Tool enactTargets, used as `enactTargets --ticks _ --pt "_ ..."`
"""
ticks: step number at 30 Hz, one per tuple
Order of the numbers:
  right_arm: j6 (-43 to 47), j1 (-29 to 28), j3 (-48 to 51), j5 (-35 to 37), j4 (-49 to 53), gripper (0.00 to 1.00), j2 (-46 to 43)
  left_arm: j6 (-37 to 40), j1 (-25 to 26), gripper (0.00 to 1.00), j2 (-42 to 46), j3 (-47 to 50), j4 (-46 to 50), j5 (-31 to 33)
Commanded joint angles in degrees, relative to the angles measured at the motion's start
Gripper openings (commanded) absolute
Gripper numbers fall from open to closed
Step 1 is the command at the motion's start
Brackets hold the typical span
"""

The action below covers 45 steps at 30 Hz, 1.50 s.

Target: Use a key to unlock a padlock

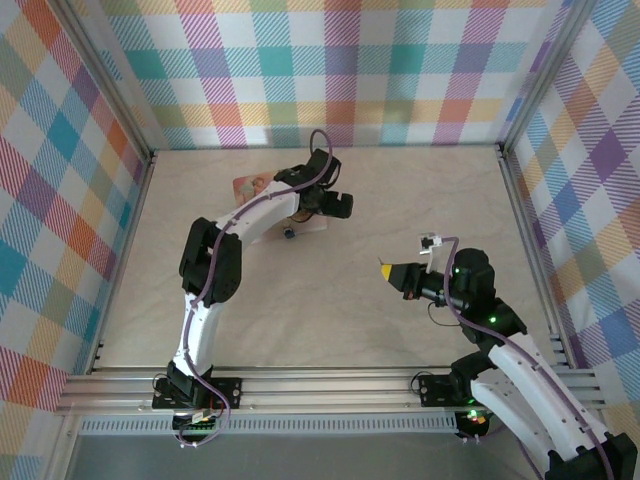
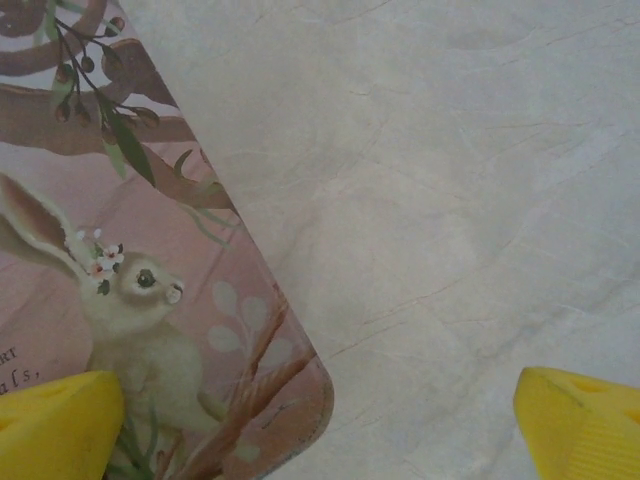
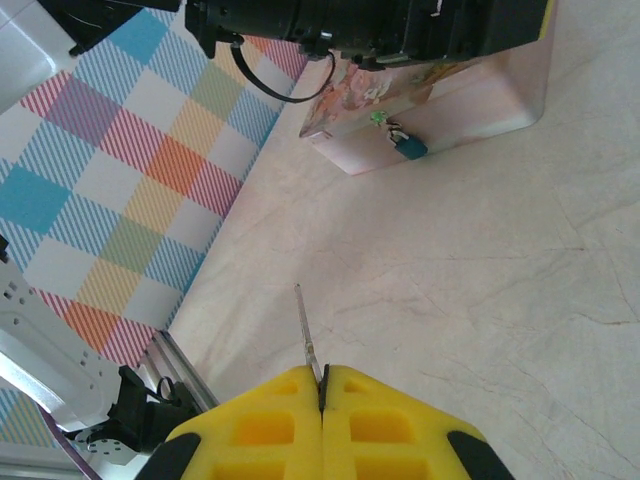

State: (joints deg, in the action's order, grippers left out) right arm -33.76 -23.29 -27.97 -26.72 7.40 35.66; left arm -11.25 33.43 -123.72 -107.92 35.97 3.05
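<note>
In the overhead view the left arm reaches up toward the upper middle of the frame, where the left pincer (image 1: 318, 208) hangs over a pink tin (image 1: 250, 187) lying on the pale table (image 1: 350, 320). The padlock (image 1: 287, 234) shows as a small dark speck at the tin's lower edge, just below the arm. In the left wrist view the left pincer (image 2: 320, 430) stands wide: one yellow fingertip (image 2: 50, 425) sits in the lower left corner over the tin (image 2: 150, 300), whose lid carries a drawn rabbit among branches, and the other sits in the lower right corner over bare table (image 2: 450, 200); nothing lies between them but the tin's rounded corner and the table. The right pincer (image 1: 388, 268) is at the right of centre in the overhead view, well apart from the tin and pointing left. In the right wrist view the right pincer (image 3: 322, 385) has its yellow pads pressed together at the bottom of the frame, clamping the key (image 3: 306, 335), whose thin metal blade sticks up and slightly left above the table (image 3: 450, 300). Near the top of that frame the padlock (image 3: 410, 147), small and blue-green, hangs on the side wall of the tin (image 3: 470, 100), beneath the black body of the left arm (image 3: 350, 25). Plaid walls (image 1: 350, 70) enclose the table.
</note>
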Motion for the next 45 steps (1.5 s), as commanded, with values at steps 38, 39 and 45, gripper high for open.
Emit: enactTargets --ticks 38,39,45 --pt "9.7 6.9 -11.5 13.9 26.1 0.0 -2.3 -7.3 21.2 1.0 14.3 24.2 -5.0 -4.6" --pt "9.6 6.8 -11.4 13.7 25.9 0.0 -2.2 -7.6 21.5 1.0 14.7 24.5 -5.5 -4.9" --pt "8.8 6.9 -10.0 10.5 23.1 0.0 -1.1 -7.8 21.6 1.0 18.6 23.9 -6.5 -5.2"
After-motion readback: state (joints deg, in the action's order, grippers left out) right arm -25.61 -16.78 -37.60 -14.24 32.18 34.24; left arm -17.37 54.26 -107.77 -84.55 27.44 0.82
